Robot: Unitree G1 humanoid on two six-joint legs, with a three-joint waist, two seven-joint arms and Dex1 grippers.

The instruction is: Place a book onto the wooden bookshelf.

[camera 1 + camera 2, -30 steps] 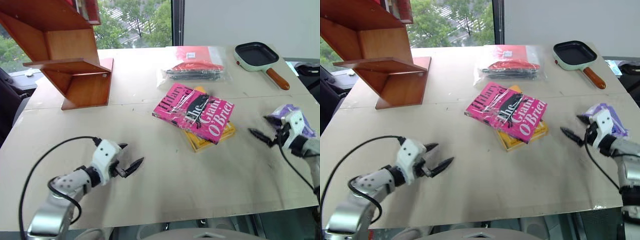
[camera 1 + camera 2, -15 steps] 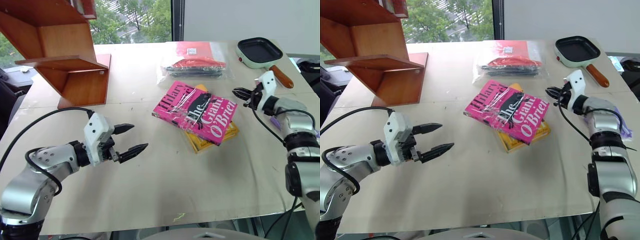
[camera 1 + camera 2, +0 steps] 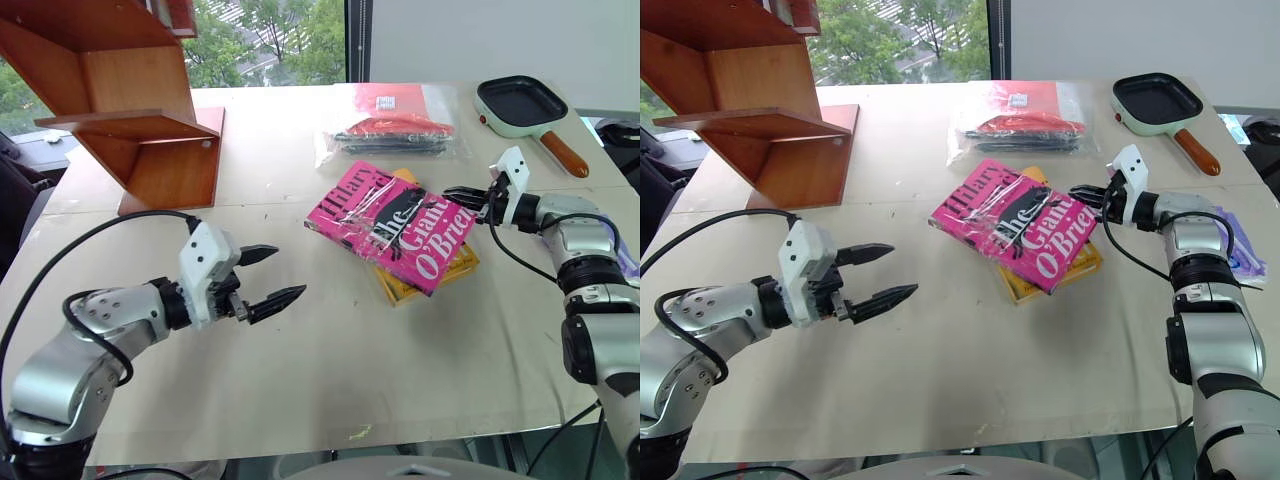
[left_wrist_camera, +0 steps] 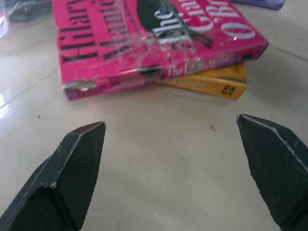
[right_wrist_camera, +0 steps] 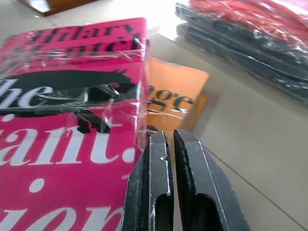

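Two end effectors [image 3: 275,277] [image 3: 462,195] flank two stacked books [image 3: 392,224].

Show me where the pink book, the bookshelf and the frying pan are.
pink book [image 3: 396,222], left eye view, middle of its cover.
bookshelf [image 3: 140,82], left eye view, upright board above the flat shelf.
frying pan [image 3: 519,103], left eye view, dark inside of the pan.

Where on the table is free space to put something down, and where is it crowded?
Bare table runs along the near edge, and between the wooden bookshelf and the plastic packet. Crowded: the middle right, with the pink book on a yellow book and the right hand.
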